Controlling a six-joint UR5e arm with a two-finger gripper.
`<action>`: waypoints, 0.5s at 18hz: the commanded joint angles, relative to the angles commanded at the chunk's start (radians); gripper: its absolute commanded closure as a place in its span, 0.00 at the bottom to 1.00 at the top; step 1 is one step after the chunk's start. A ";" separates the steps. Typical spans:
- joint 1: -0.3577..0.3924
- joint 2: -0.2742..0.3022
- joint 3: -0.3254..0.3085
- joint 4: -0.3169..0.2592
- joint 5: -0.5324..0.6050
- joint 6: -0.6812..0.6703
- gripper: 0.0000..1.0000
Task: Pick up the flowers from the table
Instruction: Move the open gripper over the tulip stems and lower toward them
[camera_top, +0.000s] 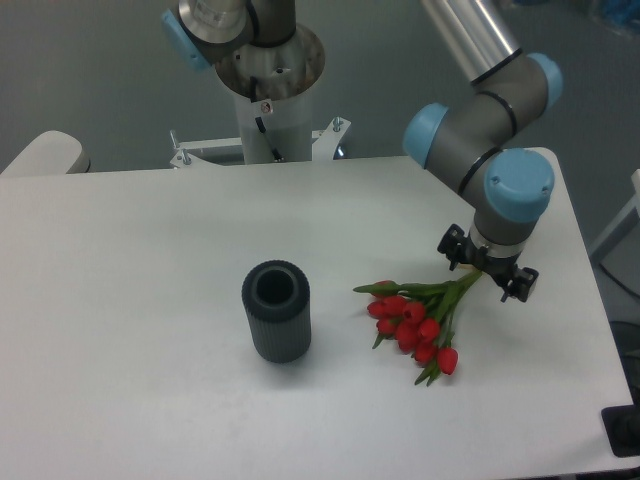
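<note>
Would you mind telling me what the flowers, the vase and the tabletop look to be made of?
Flowers: possibly artificial, plastic or fabric; the red buds look very uniform and saturated, but real ones cannot be ruled out. Vase: dark grey, matte, finely ribbed wall, likely rubber or plastic. Table: white and matte, no glare, probably laminate or painted board.

No text, brand, number or label can be read anywhere in the camera view. The only mark resembling a sign is a small sticker (266, 105) on the white robot base column (272, 120) behind the table (150, 260) (it shows a touch of red on a pale patch, too small and blurred to make out any letters or symbol)
</note>
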 joint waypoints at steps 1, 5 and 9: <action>0.003 0.006 -0.018 0.002 -0.003 0.011 0.00; 0.006 0.009 -0.063 0.047 -0.005 0.072 0.00; 0.006 0.002 -0.089 0.087 -0.012 0.071 0.00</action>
